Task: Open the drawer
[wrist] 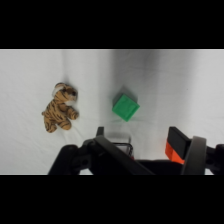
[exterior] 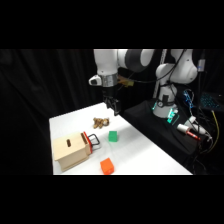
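Observation:
The drawer point(exterior: 86, 145) sits shut in a pale wood box point(exterior: 70, 152) at the table's near left, its red front plate and dark loop handle point(exterior: 94, 141) facing right. My gripper point(exterior: 114, 106) hangs open above the table's far edge, well up and away from the handle, with nothing between its fingers. In the wrist view the gripper point(wrist: 139, 136) rises from the bottom edge. A dark loop point(wrist: 118, 145), probably the handle, peeks out behind its linkage.
A small tiger toy point(exterior: 101, 122) point(wrist: 60, 112) lies below the gripper. A green block point(exterior: 113, 136) point(wrist: 125, 107) stands just right of the handle. An orange block point(exterior: 106, 166) point(wrist: 171, 152) sits near the table's front edge. Cables and gear lie on a dark stand point(exterior: 192, 127) at the right.

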Available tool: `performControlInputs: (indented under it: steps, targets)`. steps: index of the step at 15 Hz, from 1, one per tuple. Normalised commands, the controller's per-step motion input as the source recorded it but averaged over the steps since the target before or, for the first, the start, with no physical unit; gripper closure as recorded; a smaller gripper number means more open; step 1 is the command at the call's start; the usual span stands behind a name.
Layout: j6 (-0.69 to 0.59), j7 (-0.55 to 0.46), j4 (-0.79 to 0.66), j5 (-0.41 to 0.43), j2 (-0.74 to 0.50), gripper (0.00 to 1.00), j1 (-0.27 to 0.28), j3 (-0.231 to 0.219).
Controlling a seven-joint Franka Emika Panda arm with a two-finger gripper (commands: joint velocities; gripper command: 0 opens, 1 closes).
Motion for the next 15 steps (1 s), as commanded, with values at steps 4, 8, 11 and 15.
performControlInputs:
  steps: [4, 8, 11, 15]
  targets:
    - [0.02, -0.01, 0.05, 0.028, 0.04, 0.00, -0.035, 0.044]
    - [0.11, -0.01, 0.18, 0.064, 0.16, 0.00, -0.022, 0.054]
    - [0.15, -0.01, 0.24, 0.050, 0.21, 0.00, -0.001, 0.066]
    - [0.21, -0.01, 0.23, 0.034, 0.22, 0.00, 0.005, 0.052]
